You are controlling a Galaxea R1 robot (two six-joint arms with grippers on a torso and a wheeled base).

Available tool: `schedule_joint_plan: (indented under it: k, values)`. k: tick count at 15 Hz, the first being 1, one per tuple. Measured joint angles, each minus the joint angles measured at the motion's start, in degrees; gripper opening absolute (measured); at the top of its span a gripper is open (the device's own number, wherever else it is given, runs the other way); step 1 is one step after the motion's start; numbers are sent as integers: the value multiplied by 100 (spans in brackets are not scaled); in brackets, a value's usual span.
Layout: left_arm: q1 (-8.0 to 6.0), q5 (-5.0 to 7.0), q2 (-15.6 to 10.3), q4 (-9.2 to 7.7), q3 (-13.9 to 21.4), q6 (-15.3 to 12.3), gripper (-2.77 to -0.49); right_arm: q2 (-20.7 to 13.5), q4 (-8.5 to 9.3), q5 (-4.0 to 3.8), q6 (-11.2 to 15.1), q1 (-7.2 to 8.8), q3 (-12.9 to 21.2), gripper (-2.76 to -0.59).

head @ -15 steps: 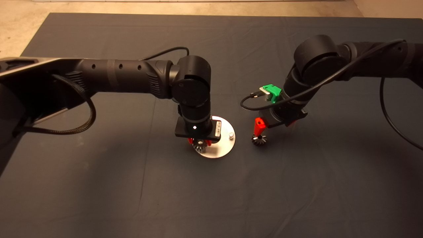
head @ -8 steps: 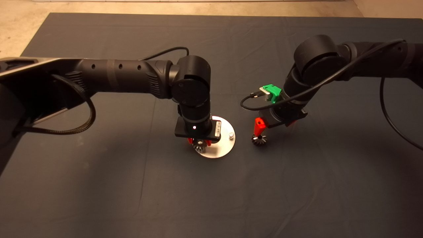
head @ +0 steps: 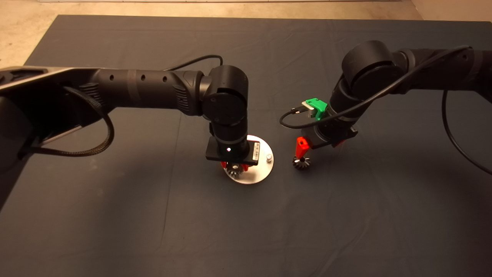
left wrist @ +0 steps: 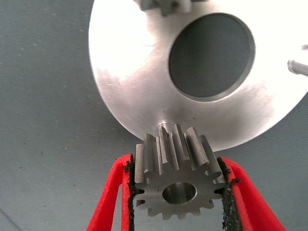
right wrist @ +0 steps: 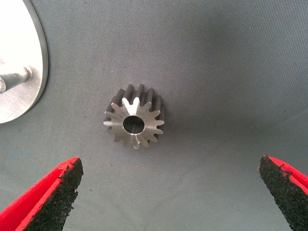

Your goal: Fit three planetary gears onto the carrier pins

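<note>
My left gripper (left wrist: 177, 164) is shut on a planetary gear (left wrist: 175, 185) and holds it over the near rim of the round silver carrier plate (left wrist: 130, 72). A carrier pin (left wrist: 163, 127) shows just beyond the gear's teeth. A second pin (left wrist: 298, 66) stands bare. Another gear (left wrist: 161, 6) shows partly at the plate's far side. In the head view the held gear (head: 235, 168) hangs over the plate (head: 258, 173). My right gripper (right wrist: 171, 192) is open wide above a loose gear (right wrist: 134, 122) that lies flat on the mat, right of the plate (head: 301, 163).
The dark mat (head: 246, 231) covers the table, with a bare floor strip (head: 23, 30) beyond its far left edge. The right arm's black cable (head: 292, 125) loops toward the plate. Both arms reach over the mat's middle.
My left arm has shifted slightly to the right with its gear. The right arm and the loose gear have not moved.
</note>
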Motion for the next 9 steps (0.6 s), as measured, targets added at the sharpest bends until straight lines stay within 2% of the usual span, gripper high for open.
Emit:
schedule_joint_plan:
  k: [9]
  values:
    - [46, 2, -52, 0, 28, -4, -243, -9, 1, 0, 0, 0, 1, -63]
